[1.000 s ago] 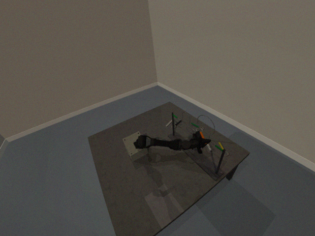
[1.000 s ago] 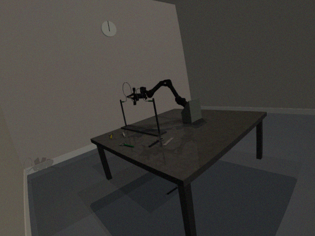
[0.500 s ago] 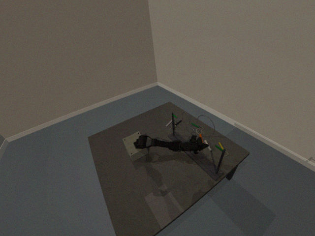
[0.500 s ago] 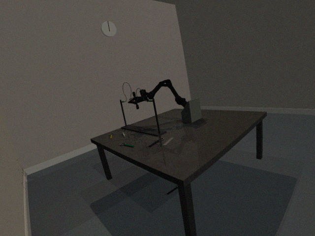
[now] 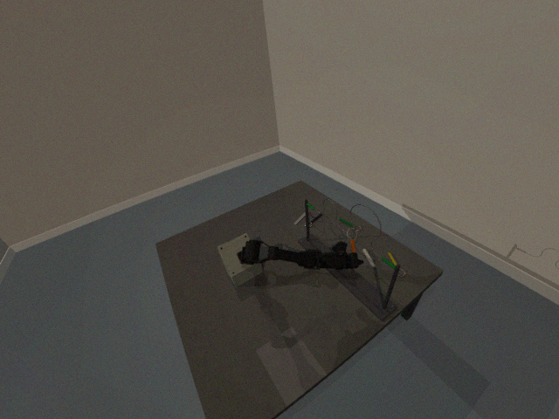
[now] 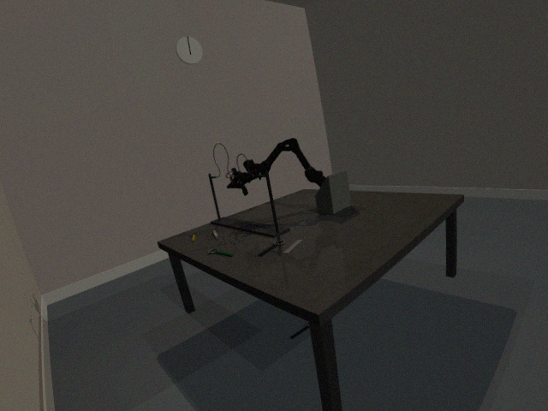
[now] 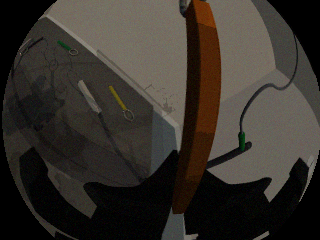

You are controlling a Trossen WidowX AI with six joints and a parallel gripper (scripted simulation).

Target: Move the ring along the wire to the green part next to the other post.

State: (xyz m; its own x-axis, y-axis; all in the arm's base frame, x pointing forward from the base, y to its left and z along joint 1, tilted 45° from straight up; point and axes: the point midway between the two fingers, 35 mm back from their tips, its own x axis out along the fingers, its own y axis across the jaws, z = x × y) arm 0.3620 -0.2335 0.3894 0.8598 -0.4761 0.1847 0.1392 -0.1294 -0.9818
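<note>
The gripper [image 5: 357,262] [image 6: 229,184] pinches the orange handle [image 5: 353,246] [image 7: 201,80], whose long axis points away to the ring [image 5: 351,233] at its far end, between the left and right posts, above the counter [image 5: 234,325] [image 6: 376,229].

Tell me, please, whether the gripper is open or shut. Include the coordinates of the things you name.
Shut: its fingers close on the orange handle [image 5: 353,246] [image 7: 202,80], which rises between them.

A black jointed robot arm [image 5: 288,257] reaches from a pale boxy base [image 5: 226,257] across the dark brown tabletop [image 5: 217,333], its end beside an orange handle [image 5: 353,246], between two dark upright posts [image 5: 307,225] [image 5: 390,288].
</note>
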